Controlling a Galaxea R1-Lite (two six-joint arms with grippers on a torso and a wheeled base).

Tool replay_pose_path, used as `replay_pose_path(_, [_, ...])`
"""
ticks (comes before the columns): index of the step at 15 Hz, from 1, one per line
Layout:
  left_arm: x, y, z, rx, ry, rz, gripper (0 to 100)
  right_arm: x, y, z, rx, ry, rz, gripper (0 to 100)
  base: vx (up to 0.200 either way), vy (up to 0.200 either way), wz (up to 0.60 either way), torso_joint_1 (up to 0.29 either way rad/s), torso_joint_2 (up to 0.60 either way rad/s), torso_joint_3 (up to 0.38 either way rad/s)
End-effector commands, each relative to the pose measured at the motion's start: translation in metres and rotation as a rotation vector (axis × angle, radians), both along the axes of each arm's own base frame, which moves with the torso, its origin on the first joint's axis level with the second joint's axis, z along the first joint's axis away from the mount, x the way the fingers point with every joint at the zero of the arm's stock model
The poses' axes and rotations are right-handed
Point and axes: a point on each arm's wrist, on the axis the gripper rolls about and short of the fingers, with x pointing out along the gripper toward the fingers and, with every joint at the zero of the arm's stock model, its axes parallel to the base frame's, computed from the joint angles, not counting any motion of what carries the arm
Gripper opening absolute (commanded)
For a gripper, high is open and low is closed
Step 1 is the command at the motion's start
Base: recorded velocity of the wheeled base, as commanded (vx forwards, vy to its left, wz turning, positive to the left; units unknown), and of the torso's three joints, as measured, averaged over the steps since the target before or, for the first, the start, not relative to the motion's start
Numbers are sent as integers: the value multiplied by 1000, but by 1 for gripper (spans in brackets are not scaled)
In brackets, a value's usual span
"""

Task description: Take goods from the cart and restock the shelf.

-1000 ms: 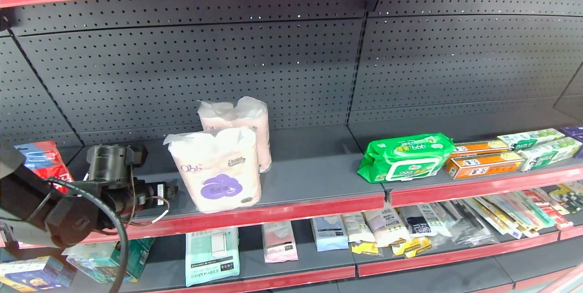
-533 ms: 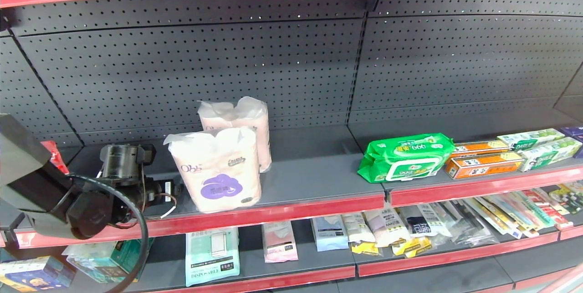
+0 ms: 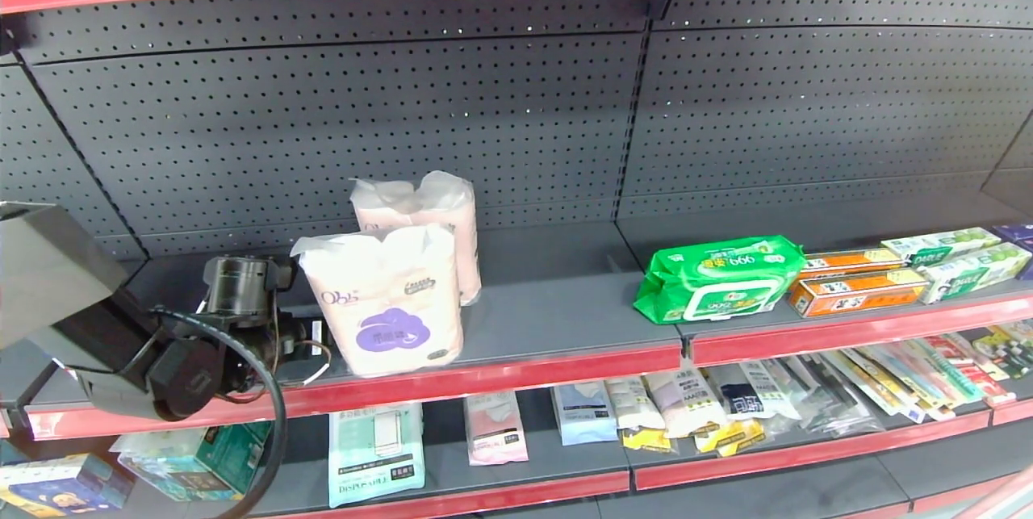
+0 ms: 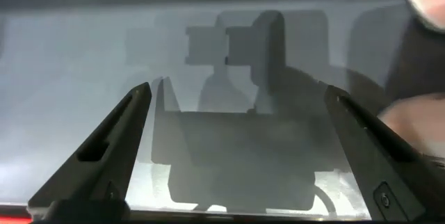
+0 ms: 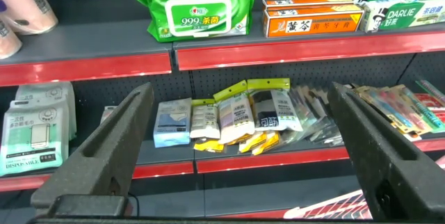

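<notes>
Left claw (image 4: 238,92) gapes empty at nine o'clock of the tissue pack (image 3: 387,305): light, squashy, likely best squeezed mid-body. Right claw (image 5: 241,88) likewise spread.

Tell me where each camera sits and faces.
Head view: on the head, facing forward and down at the shelf; left arm shows lower left.
Left wrist view: on the left wrist, past the open left gripper, facing bare shelf.
Right wrist view: on the right wrist, past the open right gripper, facing the shelf's stocked tiers.
Shared: head and right wrist views both show the green wipes pack.
</notes>
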Motion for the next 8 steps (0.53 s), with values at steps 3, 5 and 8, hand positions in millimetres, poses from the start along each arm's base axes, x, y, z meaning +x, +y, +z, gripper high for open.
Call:
replay_pose_path(3, [2, -8, 1, -1, -8, -22, 100, 0, 0, 0, 0, 3, 1, 100, 0, 0, 0, 0, 0, 0])
replay_pose_path(5, [2, -12, 3, -1, -16, -35, 100, 0, 0, 0, 0, 1, 1, 100, 0, 0, 0, 0, 0, 0])
replay_pose_path(8, [2, -15, 3, 6, -18, -35, 100, 0, 0, 0, 0, 1, 1, 100, 0, 0, 0, 0, 0, 0])
